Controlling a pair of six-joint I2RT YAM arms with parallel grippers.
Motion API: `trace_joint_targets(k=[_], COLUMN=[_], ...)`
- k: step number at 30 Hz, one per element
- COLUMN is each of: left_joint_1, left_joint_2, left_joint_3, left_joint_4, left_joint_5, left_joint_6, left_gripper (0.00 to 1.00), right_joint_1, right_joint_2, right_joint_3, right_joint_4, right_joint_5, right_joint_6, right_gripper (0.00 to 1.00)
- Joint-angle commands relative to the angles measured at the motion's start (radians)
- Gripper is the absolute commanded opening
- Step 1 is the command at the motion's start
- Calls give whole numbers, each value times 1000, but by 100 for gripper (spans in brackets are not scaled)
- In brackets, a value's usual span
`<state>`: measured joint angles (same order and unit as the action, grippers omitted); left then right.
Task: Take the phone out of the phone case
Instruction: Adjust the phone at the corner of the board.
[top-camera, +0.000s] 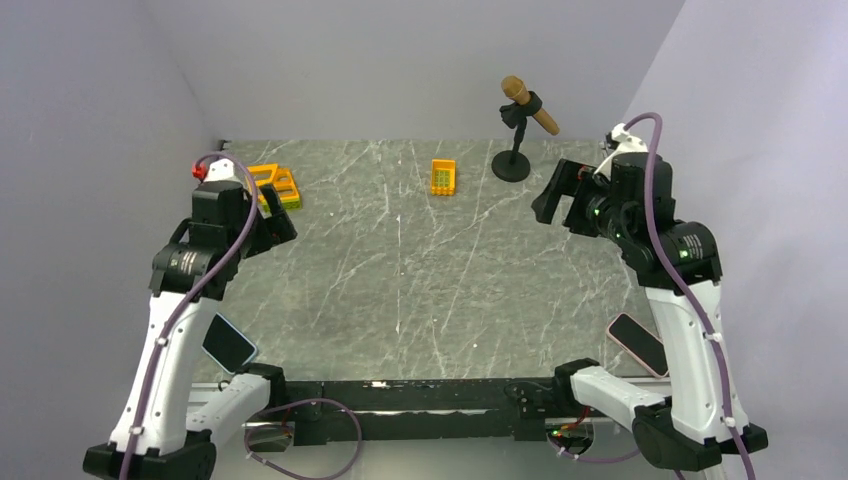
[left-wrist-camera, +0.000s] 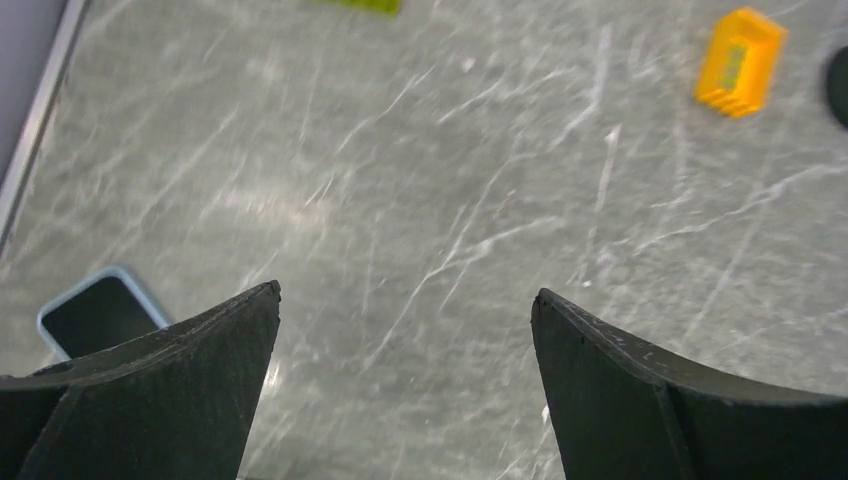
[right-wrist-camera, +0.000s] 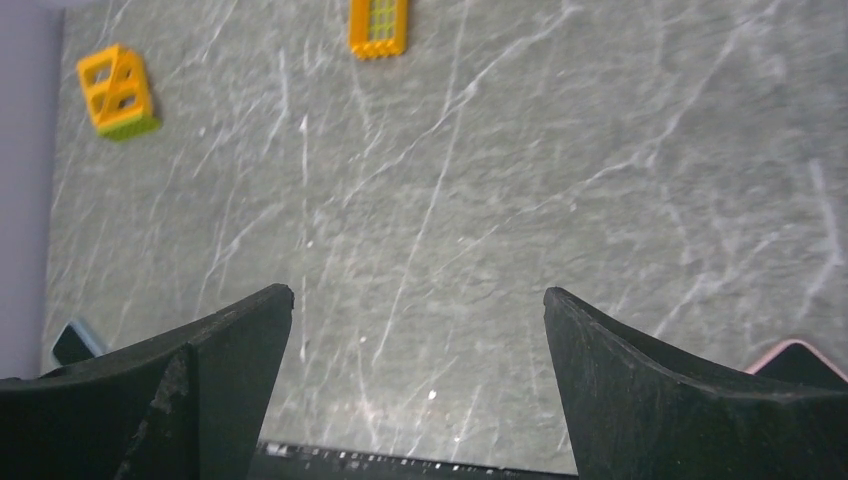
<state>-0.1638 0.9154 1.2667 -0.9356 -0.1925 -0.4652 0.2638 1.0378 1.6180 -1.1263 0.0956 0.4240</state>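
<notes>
Both arms are bent at the elbow, wrists raised above the grey-green marbled bench. The left tool and the right tool gape wide and hold nothing. A blue-cased phone lies at the near left edge and a pink-cased phone at the near right. Pale grey walls enclose the bench.

The top camera looks down from behind the arms across the table; both wrist cameras tilt forward from closer (sharing, seemingly, the orange block).
</notes>
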Motion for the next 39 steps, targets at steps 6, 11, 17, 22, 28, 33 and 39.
trace_joint_targets(k=[6, 11, 17, 22, 28, 33, 39], left_joint_1=[216, 398, 613, 795, 1022, 1046, 1137], left_joint_2=[24, 125, 203, 208, 125, 83, 88], left_joint_3=[-261, -363, -400, -432, -569, -568, -633], left_joint_4=[-177, -205, -117, -66, 41, 11, 84], left_joint_5=[-54, -81, -19, -16, 41, -134, -120], left_joint_6=[-98, -161, -144, -175, -240, -335, -365], left_gripper=[99, 99, 99, 99, 73, 65, 71], right_joint_1=[4, 5, 17, 73, 104, 122, 150], right_joint_2=[37, 45, 84, 115, 144, 151, 147], right_joint_3=[-24, -39, 8, 29, 30, 26, 39], right_joint_4=[19, 31, 14, 16, 27, 23, 4], right_joint_5=[-276, -373, -429, -410, -393, -376, -332], right_joint_6=[-41, -46, -85, -99, -97, -104, -122], right_gripper=[100, 100, 100, 100, 100, 100, 100])
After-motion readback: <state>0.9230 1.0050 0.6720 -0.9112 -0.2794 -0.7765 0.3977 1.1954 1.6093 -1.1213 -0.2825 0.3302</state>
